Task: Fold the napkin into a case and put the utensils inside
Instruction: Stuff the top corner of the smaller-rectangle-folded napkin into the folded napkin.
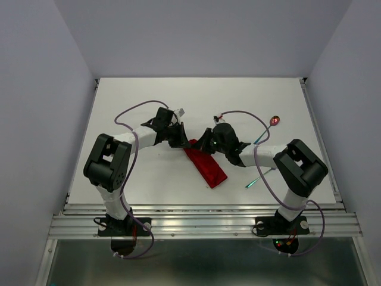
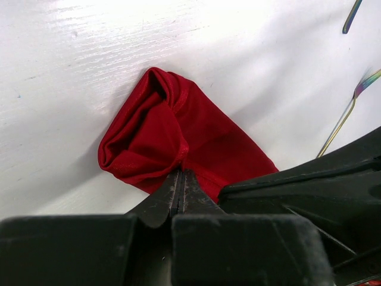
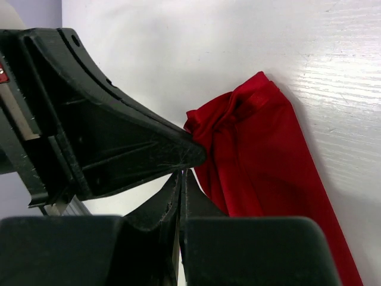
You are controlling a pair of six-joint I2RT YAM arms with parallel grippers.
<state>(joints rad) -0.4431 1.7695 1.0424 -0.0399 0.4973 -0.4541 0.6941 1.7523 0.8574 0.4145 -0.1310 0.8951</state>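
Note:
The red napkin (image 1: 208, 167) lies as a narrow folded strip, a flat case, slanting across the table's middle. My left gripper (image 1: 183, 142) is at its far end, shut on a puckered fold of the cloth (image 2: 172, 131) at its tips (image 2: 181, 174). My right gripper (image 1: 205, 145) is shut (image 3: 183, 174) close beside it; its tips sit by the napkin's edge (image 3: 268, 161) with no cloth seen between them. The spoon (image 1: 275, 121) with its shiny red bowl lies at the right. The teal-handled fork (image 1: 253, 182) lies near the right arm.
The two grippers nearly touch; the left finger (image 3: 119, 137) fills the left of the right wrist view. Two thin utensil handles (image 2: 351, 16) (image 2: 340, 124) show at the right of the left wrist view. Cables loop over both arms. Metal rails edge the white table (image 1: 149, 95).

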